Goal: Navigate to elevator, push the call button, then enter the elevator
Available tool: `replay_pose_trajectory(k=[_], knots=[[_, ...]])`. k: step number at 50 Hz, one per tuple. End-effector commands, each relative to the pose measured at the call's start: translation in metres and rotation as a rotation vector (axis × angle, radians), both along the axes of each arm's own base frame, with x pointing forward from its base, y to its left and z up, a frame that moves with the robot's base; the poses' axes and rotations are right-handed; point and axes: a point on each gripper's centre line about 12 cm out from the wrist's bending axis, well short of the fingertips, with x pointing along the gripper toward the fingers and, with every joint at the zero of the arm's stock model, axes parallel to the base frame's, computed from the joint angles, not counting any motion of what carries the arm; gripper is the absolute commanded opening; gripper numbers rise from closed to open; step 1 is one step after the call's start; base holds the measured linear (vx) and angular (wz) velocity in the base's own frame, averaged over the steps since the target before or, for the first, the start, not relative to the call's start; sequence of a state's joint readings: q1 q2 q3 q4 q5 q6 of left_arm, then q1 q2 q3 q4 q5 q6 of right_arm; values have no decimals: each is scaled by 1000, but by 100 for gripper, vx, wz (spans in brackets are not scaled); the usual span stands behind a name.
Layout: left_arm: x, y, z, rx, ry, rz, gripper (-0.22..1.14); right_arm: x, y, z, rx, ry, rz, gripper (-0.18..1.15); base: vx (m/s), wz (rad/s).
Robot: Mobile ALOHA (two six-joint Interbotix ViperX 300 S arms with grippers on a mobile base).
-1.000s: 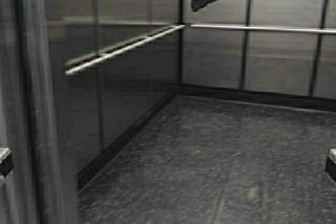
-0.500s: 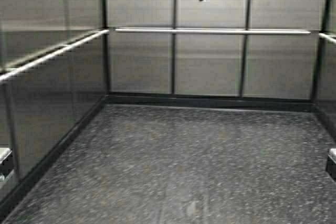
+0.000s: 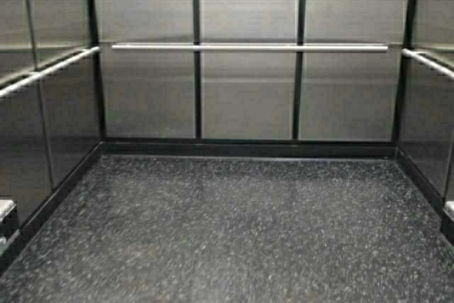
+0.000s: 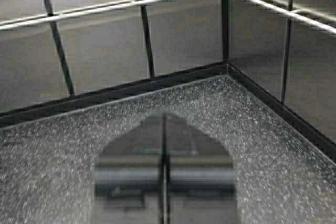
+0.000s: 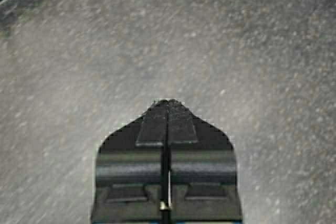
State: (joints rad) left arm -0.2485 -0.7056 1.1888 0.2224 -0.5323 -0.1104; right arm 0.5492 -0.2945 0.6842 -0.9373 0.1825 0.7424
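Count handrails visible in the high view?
3. Back-wall handrail spans the rear panels; left-wall handrail and right-wall handrail run along the sides, both cut off by the frame edges.

The left claw (image 4: 164,124) is held shut, fingers pressed together. The right claw (image 5: 167,109) is likewise closed, pointed down. Both arms are kept raised.

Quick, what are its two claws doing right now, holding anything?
Left gripper: fingers shut, holding nothing, above the speckled floor.
Right gripper: fingers shut, holding nothing, also over the floor.
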Motion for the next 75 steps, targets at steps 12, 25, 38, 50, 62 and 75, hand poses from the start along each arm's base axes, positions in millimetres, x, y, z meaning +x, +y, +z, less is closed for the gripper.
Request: replay_pose_trajectory(k=[12,25,38,50,62,75], knots=[[6,-2,11,-8,-28,-1,3,-1,3,8,27,-22,19,6,45,-13],[-6,5,20,-36,-75,15,3,1,10,5,29,-23,47,6,48,-20],[1,4,15,-49,-38,18,3,5,0,-19,12,32,24,6,53,-24],[-24,10,39,-74,-151,20,3,-4,6,24,68,-71,53,6,43,-12],[-11,6,20,-45,-67,19,3,-1,-19,21,45,-68,-23,6,56,2],[-14,5,21,-35,-80,9,3,0,-17,15,44,-53,-15,6,50,-12]])
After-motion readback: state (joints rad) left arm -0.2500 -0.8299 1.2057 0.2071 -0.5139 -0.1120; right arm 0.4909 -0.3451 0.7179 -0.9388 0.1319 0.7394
